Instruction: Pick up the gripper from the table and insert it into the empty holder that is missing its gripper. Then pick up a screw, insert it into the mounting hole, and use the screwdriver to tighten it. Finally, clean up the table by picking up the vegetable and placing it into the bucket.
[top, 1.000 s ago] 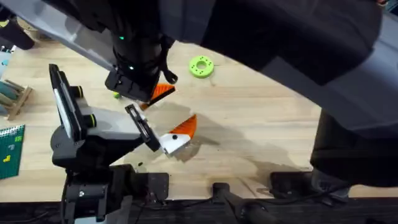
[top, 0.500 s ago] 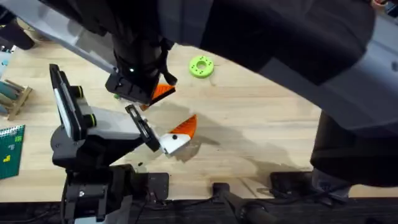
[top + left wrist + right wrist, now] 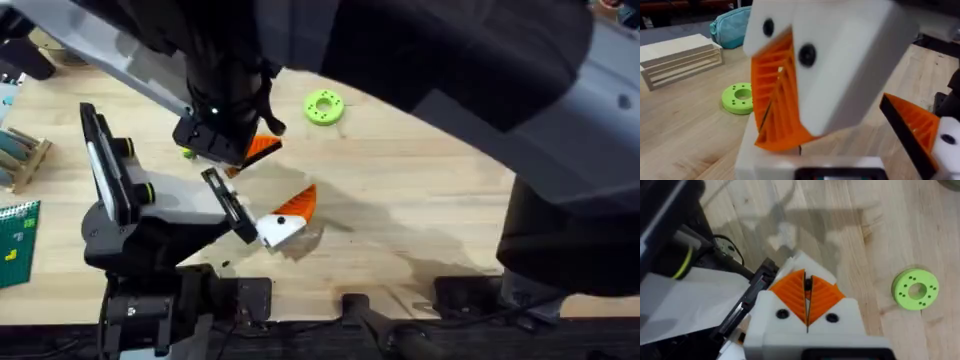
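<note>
Right claw [image 3: 806,311]: pads nearly together, something small and dark visible between them.
Left claw [image 3: 195,140]: state cannot be told.
Gripper [image 3: 262,146]: just beside left claw.
Risk: wedge may jam if tilted at the holder.

Pale matt wooden table [image 3: 420,200], matt green plastic ring disc [image 3: 324,106]

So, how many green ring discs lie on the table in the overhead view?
1. The green ring disc lies on the table, towards its far side. More could be hidden beneath the right arm, which covers much of that side.
</note>
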